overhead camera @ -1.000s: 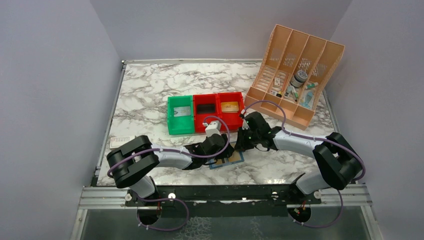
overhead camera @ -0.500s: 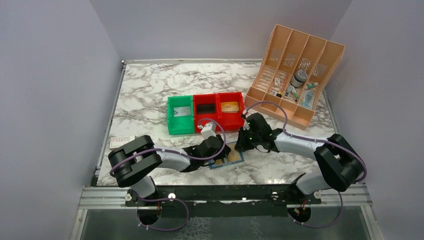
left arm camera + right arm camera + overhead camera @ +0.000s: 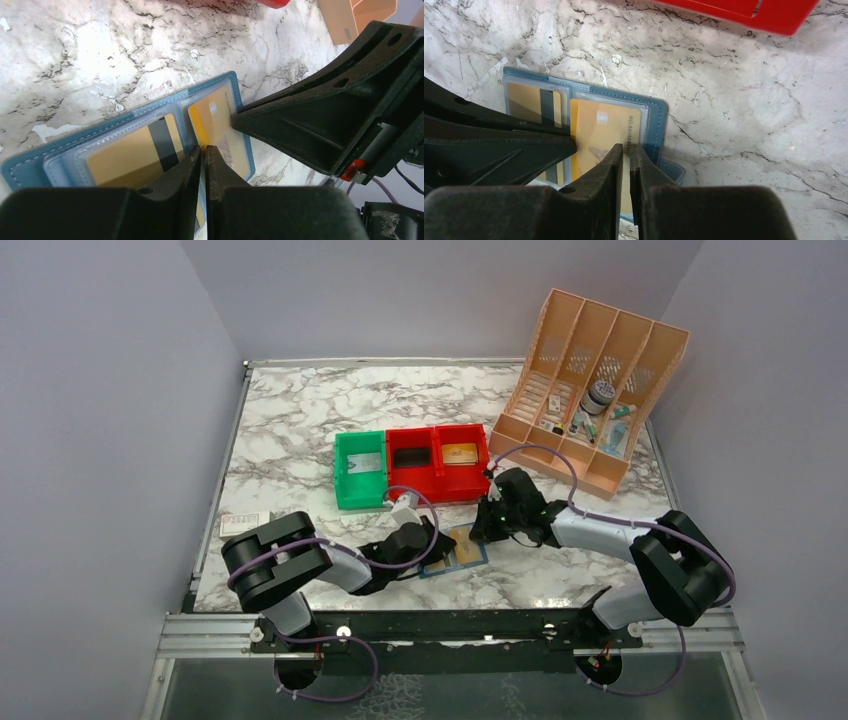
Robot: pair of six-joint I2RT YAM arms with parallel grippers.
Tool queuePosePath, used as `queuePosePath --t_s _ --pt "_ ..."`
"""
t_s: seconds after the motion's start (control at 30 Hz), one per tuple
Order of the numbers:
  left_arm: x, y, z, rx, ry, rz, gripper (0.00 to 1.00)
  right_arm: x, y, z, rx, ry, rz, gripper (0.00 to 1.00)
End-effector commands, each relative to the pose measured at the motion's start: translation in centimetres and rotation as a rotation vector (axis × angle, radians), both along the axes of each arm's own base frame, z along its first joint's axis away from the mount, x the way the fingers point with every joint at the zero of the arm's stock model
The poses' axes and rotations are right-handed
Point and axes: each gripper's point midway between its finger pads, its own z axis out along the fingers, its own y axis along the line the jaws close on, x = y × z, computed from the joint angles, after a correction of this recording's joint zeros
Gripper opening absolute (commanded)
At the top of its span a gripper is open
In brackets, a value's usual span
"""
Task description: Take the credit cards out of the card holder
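Note:
The blue card holder (image 3: 466, 554) lies open on the marble near the front edge. Its left pocket holds a tan-gold credit card with a black stripe (image 3: 125, 156) (image 3: 524, 102). In the right pocket lies a second tan-gold card (image 3: 216, 117) (image 3: 599, 127). My left gripper (image 3: 437, 540) (image 3: 204, 148) has its jaws together on that card's yellow inner edge by the fold. My right gripper (image 3: 483, 529) (image 3: 625, 146) is shut, its tips resting on the right panel near the card's outer end. The two grippers face each other across this panel.
Behind the holder stand a green bin (image 3: 342, 472) and two red bins (image 3: 437, 475) in a row, with flat cards inside. A peach file rack (image 3: 560, 330) stands at the back right. A flat white-and-red box (image 3: 240, 523) lies at the left edge.
My left gripper's jaws have closed, and its wrist has drawn back to the near left, uncovering more of the holder. The right gripper has stayed put.

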Motion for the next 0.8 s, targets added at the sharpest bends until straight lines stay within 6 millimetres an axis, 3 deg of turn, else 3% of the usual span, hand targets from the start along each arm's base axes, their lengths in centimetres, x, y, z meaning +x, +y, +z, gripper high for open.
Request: queuePosePath --t_s 0.0,0.17,0.77 --pt "0.3 -0.4 1.8 -0.076 -0.036 0.008 0.09 -1.2 -0.5 -0.8 -0.008 0.038 0.007 0.12" --pt "0.4 0.3 2.2 -0.079 -0.051 0.028 0.00 -1.1 -0.6 -1.0 -0.015 0.039 0.004 0.12" --pt "0.3 2.3 1.9 -0.049 -0.063 0.045 0.00 -0.6 -0.7 -0.8 -0.024 0.033 -0.015 0.12"
